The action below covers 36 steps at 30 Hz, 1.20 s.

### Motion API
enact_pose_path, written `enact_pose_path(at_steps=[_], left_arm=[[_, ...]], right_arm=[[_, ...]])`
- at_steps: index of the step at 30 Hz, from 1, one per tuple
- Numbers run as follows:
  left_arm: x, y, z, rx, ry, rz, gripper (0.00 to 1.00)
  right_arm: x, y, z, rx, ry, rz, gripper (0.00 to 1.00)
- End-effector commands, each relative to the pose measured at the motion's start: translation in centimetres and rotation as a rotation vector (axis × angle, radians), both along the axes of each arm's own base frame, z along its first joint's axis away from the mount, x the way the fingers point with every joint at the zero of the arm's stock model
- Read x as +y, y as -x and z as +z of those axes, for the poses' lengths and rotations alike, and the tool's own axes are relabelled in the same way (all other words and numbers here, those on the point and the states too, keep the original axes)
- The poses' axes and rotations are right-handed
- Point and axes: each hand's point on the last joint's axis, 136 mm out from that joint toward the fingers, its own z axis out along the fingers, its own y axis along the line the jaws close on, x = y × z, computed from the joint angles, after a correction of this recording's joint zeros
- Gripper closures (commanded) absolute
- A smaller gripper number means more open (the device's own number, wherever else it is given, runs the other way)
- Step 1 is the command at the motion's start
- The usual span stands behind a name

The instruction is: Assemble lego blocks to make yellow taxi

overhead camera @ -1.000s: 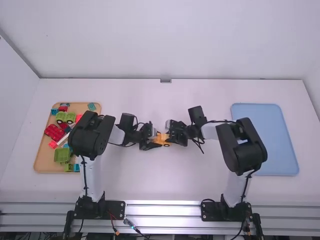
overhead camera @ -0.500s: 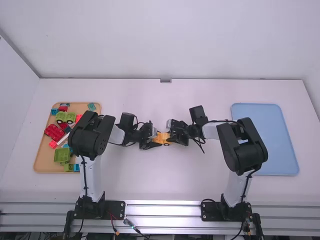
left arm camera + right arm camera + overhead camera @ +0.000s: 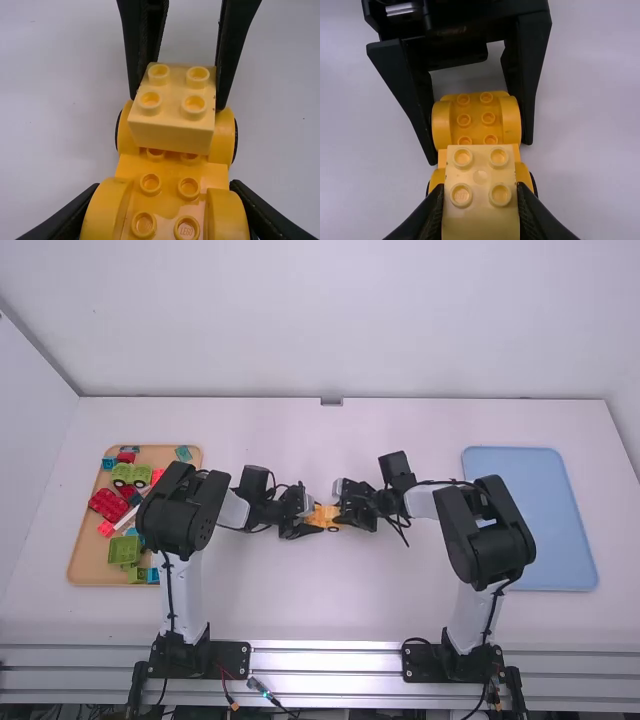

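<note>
Chassis (image 3: 169,200) held in my left gripper (image 3: 165,185), pale brick (image 3: 480,212) pinched in my right gripper (image 3: 480,185); I align, then press straight down.

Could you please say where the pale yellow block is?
In the right wrist view, the pale yellow block is in the right gripper, at the end of the car base farther from the left gripper.

This looks like a robotics lab: two white-and-black jointed robot arms (image 3: 490,530) stand at a silvery grooved metal rail (image 3: 325,659) strung with thin loose cables (image 3: 268,695), beside a plain white table (image 3: 330,610).
</note>
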Motion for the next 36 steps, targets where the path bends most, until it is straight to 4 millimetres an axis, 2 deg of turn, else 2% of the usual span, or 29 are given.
enact_pose_path(at_steps=[1,7,10,14,16,17,18,20,22,23,29,36], left_arm=[[0.3,0.5,-1.4,0.056,-0.033,0.026,0.50],[0.3,0.5,-1.4,0.056,-0.032,0.025,0.50],[0.3,0.5,-1.4,0.056,-0.033,0.026,0.50],[0.3,0.5,-1.4,0.057,-0.033,0.026,0.50],[0.3,0.5,-1.4,0.058,-0.033,0.025,0.50],[0.3,0.5,-1.4,0.059,-0.033,0.026,0.50],[0.3,0.5,-1.4,0.059,-0.033,0.026,0.50],[0.3,0.5,-1.4,0.058,-0.033,0.025,0.50],[0.3,0.5,-1.4,0.059,-0.033,0.026,0.50],[0.3,0.5,-1.4,0.059,-0.033,0.026,0.50],[0.3,0.5,-1.4,0.058,-0.033,0.026,0.50],[0.3,0.5,-1.4,0.057,-0.033,0.026,0.51]], right_arm=[[-0.3,0.3,-1.5,0.028,0.041,-0.013,0.61],[0.1,0.3,-1.0,0.024,0.011,-0.001,0.50],[0.2,0.1,-0.7,0.010,-0.001,0.003,0.38],[0.4,-0.3,1.0,-0.005,-0.053,0.012,0.35],[0.6,-0.5,2.8,-0.014,-0.118,0.029,0.34],[0.5,-0.5,3.9,-0.018,-0.154,0.033,0.36],[0.5,-0.5,3.9,-0.018,-0.154,0.033,0.36],[0.0,-0.8,4.8,-0.023,-0.184,0.028,0.62],[-0.5,-1.1,4.9,-0.022,-0.193,0.016,0.96],[-0.8,-1.1,4.8,-0.018,-0.191,0.009,1.00],[-1.2,-0.3,3.3,0.011,-0.180,0.003,1.00],[-0.6,0.3,2.4,0.034,-0.196,0.026,1.00]])
